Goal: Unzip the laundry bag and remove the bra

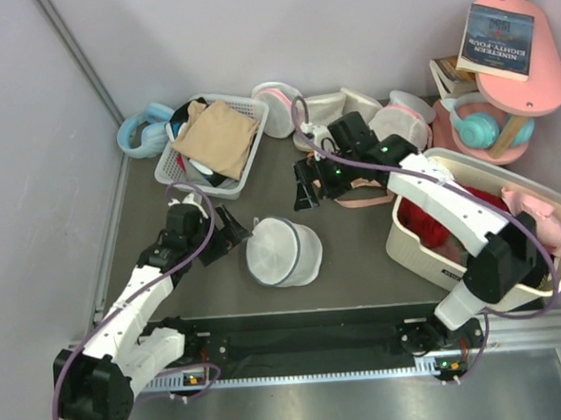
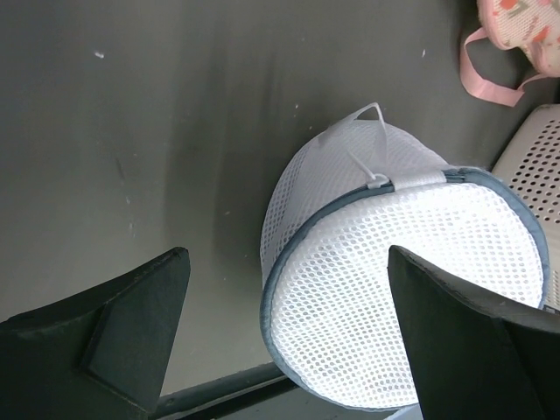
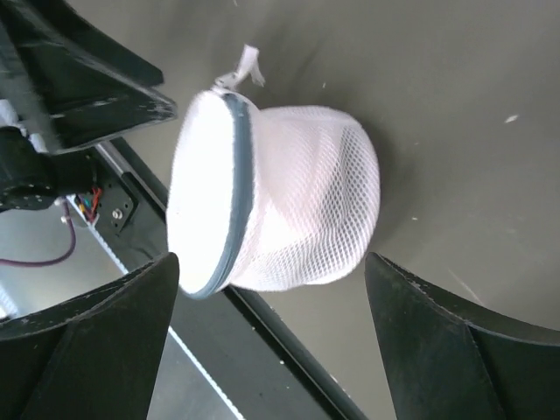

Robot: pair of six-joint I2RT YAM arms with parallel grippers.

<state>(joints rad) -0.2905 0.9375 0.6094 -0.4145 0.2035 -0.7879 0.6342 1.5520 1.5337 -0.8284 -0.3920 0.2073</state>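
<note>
The laundry bag [image 1: 283, 253], a round white mesh dome with a grey zipper rim [image 2: 278, 262], lies on its side on the dark table. No black shows through its mesh, so the bra is hidden. My left gripper [image 1: 229, 234] hovers open just left of the bag; in the left wrist view the bag [image 2: 402, 289] lies beyond the right one of its black fingers [image 2: 131, 324], without touching them. My right gripper [image 1: 306, 186] stands open behind the bag and off it; in the right wrist view the bag [image 3: 297, 201] lies beyond its spread fingertips [image 3: 437, 332]. A white zipper tab [image 2: 376, 179] sits on the rim.
A white slatted basket [image 1: 183, 149] with a tan cloth [image 1: 217, 138] stands at back left. Pink-trimmed mesh bags [image 1: 279, 105] line the back. A cream bin [image 1: 449, 166] with a red garment [image 1: 432, 222] is on the right. A pink strap [image 1: 366, 202] lies by the right arm.
</note>
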